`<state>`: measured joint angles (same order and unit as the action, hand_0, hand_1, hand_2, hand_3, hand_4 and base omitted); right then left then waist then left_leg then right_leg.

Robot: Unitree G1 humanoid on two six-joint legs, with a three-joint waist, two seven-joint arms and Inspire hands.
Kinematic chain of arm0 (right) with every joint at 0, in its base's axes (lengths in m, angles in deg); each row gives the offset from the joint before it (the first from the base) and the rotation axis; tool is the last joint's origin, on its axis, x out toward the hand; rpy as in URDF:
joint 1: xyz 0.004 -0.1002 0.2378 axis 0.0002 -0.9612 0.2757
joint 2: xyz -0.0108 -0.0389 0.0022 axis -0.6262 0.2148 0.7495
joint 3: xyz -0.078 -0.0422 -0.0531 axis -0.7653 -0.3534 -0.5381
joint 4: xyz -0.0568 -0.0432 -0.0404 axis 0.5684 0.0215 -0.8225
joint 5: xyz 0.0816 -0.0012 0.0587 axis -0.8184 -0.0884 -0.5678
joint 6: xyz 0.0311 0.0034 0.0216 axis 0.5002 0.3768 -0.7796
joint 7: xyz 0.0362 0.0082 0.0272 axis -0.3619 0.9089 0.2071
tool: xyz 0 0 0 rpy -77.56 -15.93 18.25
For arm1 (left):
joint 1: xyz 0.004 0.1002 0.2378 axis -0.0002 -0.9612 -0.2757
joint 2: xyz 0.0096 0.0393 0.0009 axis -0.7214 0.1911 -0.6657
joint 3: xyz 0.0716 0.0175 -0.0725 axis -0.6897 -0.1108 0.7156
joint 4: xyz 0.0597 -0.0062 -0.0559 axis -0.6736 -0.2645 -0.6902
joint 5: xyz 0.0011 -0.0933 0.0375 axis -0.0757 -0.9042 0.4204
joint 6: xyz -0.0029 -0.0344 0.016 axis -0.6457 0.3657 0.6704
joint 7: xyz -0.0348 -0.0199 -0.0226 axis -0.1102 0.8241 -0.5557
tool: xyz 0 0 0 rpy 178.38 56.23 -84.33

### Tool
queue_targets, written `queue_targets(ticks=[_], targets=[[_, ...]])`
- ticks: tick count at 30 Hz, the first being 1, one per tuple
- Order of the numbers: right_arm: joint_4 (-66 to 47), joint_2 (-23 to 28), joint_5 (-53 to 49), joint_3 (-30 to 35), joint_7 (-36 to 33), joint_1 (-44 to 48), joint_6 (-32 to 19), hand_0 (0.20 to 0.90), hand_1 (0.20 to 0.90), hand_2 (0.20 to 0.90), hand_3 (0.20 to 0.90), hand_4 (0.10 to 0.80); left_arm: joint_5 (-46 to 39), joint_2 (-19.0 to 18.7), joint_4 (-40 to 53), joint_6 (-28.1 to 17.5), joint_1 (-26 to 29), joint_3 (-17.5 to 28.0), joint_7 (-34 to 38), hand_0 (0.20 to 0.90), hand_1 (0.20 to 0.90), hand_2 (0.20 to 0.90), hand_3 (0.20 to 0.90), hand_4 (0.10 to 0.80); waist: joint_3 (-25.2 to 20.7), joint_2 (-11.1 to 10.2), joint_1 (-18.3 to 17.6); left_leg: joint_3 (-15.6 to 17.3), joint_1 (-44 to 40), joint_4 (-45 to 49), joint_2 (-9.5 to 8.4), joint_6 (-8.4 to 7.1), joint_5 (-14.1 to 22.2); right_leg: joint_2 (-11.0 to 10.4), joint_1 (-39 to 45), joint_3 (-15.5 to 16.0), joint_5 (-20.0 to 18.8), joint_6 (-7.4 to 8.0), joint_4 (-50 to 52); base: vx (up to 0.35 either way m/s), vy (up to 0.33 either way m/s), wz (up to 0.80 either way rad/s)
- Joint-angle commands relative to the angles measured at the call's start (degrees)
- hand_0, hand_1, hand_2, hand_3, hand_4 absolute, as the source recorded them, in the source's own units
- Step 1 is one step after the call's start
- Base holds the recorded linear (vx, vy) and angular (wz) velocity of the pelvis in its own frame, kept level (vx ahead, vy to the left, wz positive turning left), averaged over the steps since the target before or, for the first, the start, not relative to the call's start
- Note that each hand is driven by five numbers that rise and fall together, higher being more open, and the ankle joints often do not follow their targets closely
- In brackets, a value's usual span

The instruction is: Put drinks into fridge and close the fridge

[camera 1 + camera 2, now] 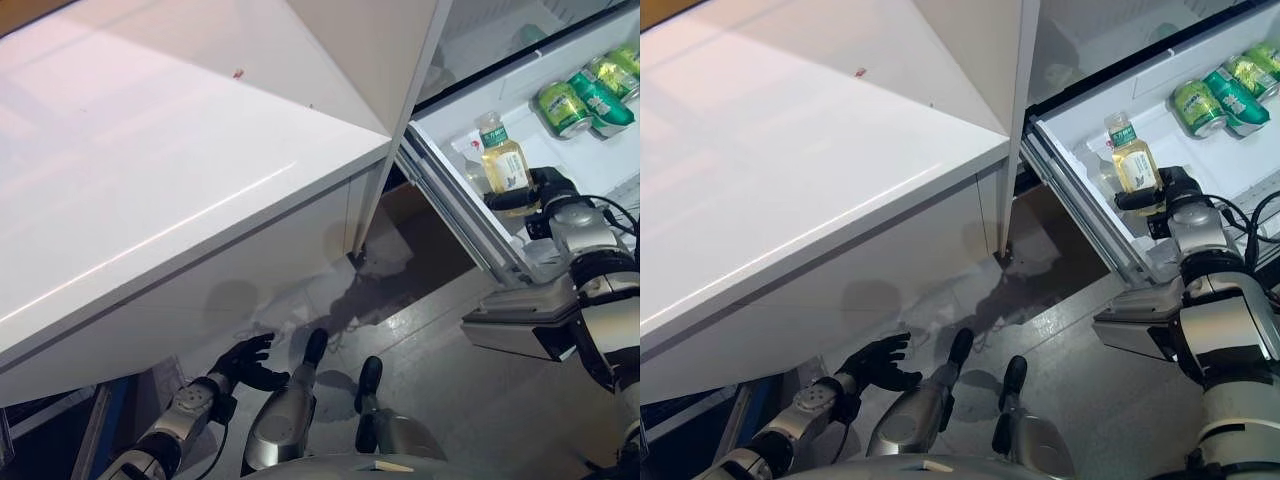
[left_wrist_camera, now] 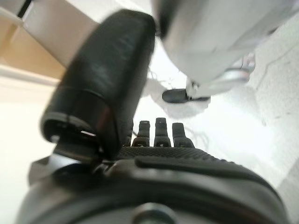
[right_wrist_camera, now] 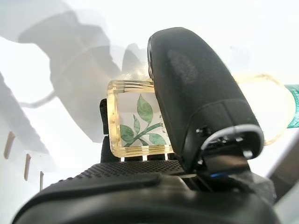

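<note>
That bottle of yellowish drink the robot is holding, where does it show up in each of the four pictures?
Left eye view: bottle, right of centre, in the right hand, over the open fridge drawer.
Right eye view: bottle, same spot.
Left wrist view: not in it.
Right wrist view: bottle, close up, behind the thumb.
Shared landmark: green cans.

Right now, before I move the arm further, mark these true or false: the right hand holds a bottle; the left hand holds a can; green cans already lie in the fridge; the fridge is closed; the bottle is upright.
1. The right hand holds a bottle of pale yellow drink. True.
2. The left hand holds a can. False: it hangs low by the floor, fingers relaxed, holding nothing.
3. Green cans already lie in the fridge. True.
4. The fridge is closed. False: its compartment stands open.
5. The bottle is upright. True: its cap points up.
</note>
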<state>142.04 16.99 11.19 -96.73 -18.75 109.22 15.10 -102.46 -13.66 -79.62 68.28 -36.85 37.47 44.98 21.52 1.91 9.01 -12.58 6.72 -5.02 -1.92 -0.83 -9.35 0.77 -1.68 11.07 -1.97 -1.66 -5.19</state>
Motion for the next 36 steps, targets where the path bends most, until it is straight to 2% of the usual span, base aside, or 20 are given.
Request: queue_targets(ticks=[1,3,6,7,8,9,10,18,29,32,36], targets=[[-2.1,6.3,4.4,-7.5,3.6,7.5,1.3,0.300,0.300,0.300,0.200,0.100,0.8,0.4,-2.4,-1.5,0.1,0.9,-0.1,0.900,0.900,0.900,0.900,0.800,-1.5,-0.1,0.2,3.0,-0.3,0.9,0.34,0.55,4.7,-1.8,-4.4,-4.1,-0.6,2.25,4.6,0.001,-0.037,-0.06],[-1.8,6.9,7.5,-9.5,6.9,8.7,4.3,0.300,0.300,0.300,0.200,0.100,0.8,0.0,-2.4,-1.2,0.2,1.6,-0.3,0.900,0.900,0.900,0.900,0.800,-1.4,-0.2,0.3,3.2,-0.1,1.2,0.33,0.37,4.6,-1.8,-4.4,-3.9,-0.4,2.07,4.8,0.004,-0.042,-0.07],[-0.3,7.3,9.7,-11.7,10.1,10.9,6.2,0.300,0.300,0.300,0.200,0.100,0.5,-0.3,-1.9,-1.1,0.6,2.0,-0.9,0.900,0.900,0.900,0.900,0.800,-1.3,-0.2,0.5,3.2,0.0,1.5,0.38,0.20,4.6,-1.8,-4.5,-3.6,-0.3,1.85,5.0,-0.004,-0.040,-0.01],[-0.3,7.3,9.8,-11.9,10.4,11.0,6.3,0.399,0.399,0.399,0.315,0.215,0.6,-0.3,-1.8,-1.2,0.6,2.1,-0.9,0.900,0.900,0.900,0.900,0.800,-1.3,-0.2,0.6,3.2,0.0,1.5,0.39,0.19,4.6,-1.8,-4.5,-3.5,-0.3,1.83,5.0,-0.004,-0.039,0.01],[0.1,7.3,10.3,-12.5,11.2,12.1,7.0,0.556,0.556,0.556,0.499,0.399,0.9,-0.3,-1.3,-1.1,0.6,2.0,-1.0,0.900,0.900,0.900,0.900,0.800,-1.3,-0.2,0.7,3.2,0.1,1.7,0.35,0.13,4.6,-1.7,-4.5,-3.5,-0.2,1.74,5.2,0.000,0.000,0.00],[0.2,7.2,10.4,-12.8,11.6,12.6,7.5,0.780,0.780,0.780,0.760,0.660,1.0,-0.4,-1.1,-1.1,0.6,1.9,-1.1,0.900,0.900,0.900,0.900,0.800,-1.2,-0.2,0.8,3.1,0.2,1.8,0.35,0.11,4.6,-1.7,-4.5,-3.4,-0.1,1.70,5.2,-0.012,-0.031,0.01],[0.1,7.2,10.8,-13.3,12.6,13.5,8.2,0.900,0.900,0.900,0.900,0.800,1.0,-0.5,-0.6,-1.0,0.7,1.9,-1.2,0.900,0.900,0.900,0.900,0.800,-1.2,-0.2,0.9,3.1,0.2,1.9,0.32,0.07,4.6,-1.7,-4.5,-3.3,-0.1,1.65,5.3,0.000,0.000,0.00],[-0.9,7.4,8.5,-12.7,13.7,15.1,9.0,0.900,0.900,0.900,0.900,0.800,2.2,-1.0,1.0,-0.1,0.1,2.3,-2.0,0.900,0.900,0.900,0.900,0.800,-1.7,-0.7,1.2,3.5,-0.2,2.1,0.48,-0.10,4.7,-1.7,-4.0,-3.1,0.2,1.52,5.6,0.000,0.000,0.00],[-2.8,8.0,4.3,-10.1,13.1,13.6,7.5,0.900,0.900,0.900,0.900,0.800,3.4,-0.5,-0.4,0.1,-0.4,2.8,-1.4,0.900,0.900,0.900,0.900,0.800,-2.8,-1.6,0.9,4.0,-1.0,1.7,0.50,-0.18,4.7,-1.8,-3.4,-3.2,0.0,1.73,5.4,0.000,0.000,0.00],[-5.2,7.8,0.8,-9.1,9.8,13.5,5.9,0.900,0.900,0.900,0.900,0.800,2.9,-0.3,-0.7,-0.2,-0.7,3.1,-1.1,0.900,0.900,0.900,0.900,0.800,-3.1,-1.7,0.6,4.3,-1.5,1.4,0.60,-0.16,4.7,-1.7,-3.2,-3.5,-0.1,1.76,5.3,-0.027,0.057,-0.03],[-16.6,9.6,-4.1,-6.2,2.9,10.9,3.4,0.900,0.900,0.900,0.900,0.800,3.9,0.1,-1.0,0.3,-2.4,4.5,-0.6,0.900,0.900,0.900,0.900,0.800,-4.5,-2.9,-0.8,5.1,-2.6,0.9,0.69,-0.16,5.1,-1.6,-2.6,-4.2,-0.1,2.01,5.1,-0.013,0.060,-0.06]])
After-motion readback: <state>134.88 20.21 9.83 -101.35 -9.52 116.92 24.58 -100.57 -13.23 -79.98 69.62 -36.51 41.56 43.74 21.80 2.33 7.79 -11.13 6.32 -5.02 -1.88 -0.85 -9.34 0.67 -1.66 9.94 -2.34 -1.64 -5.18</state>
